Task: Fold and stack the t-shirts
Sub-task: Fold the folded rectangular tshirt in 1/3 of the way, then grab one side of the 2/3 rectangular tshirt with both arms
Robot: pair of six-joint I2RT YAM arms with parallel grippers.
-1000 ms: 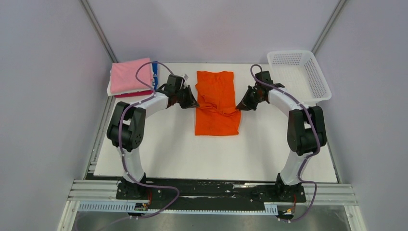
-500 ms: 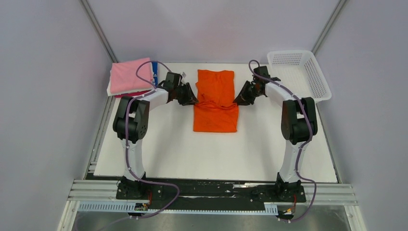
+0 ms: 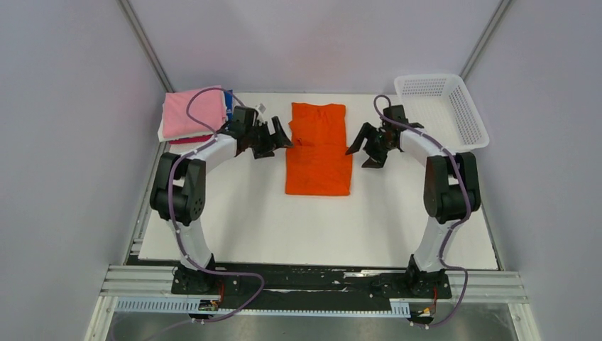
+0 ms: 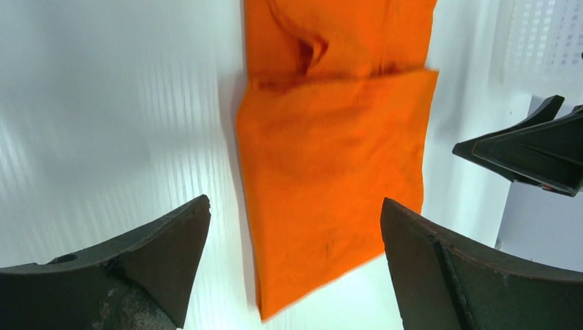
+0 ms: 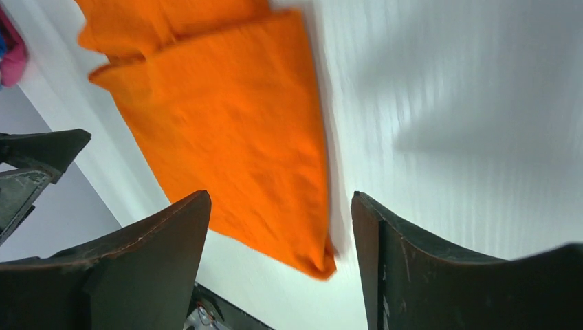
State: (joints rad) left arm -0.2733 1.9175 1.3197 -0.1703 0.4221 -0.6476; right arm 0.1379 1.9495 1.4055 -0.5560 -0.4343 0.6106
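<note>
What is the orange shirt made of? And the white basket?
The orange shirt looks like soft, matte cloth, probably a cotton knit: it folds flat and shows wrinkles. The basket looks like stiff white plastic, slightly glossy, with walls moulded as a grid of small holes.

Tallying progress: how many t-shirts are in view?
5: orange shirt centre; stacked far left: pink shirt on top, blue shirt, white shirt and red shirt edges peeking. Others may be hidden.

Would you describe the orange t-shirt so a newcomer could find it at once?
On the white table, look at the far middle, between the pink-topped stack and the white mesh basket. The orange t-shirt lies there alone, folded lengthwise, the only orange thing.
</note>
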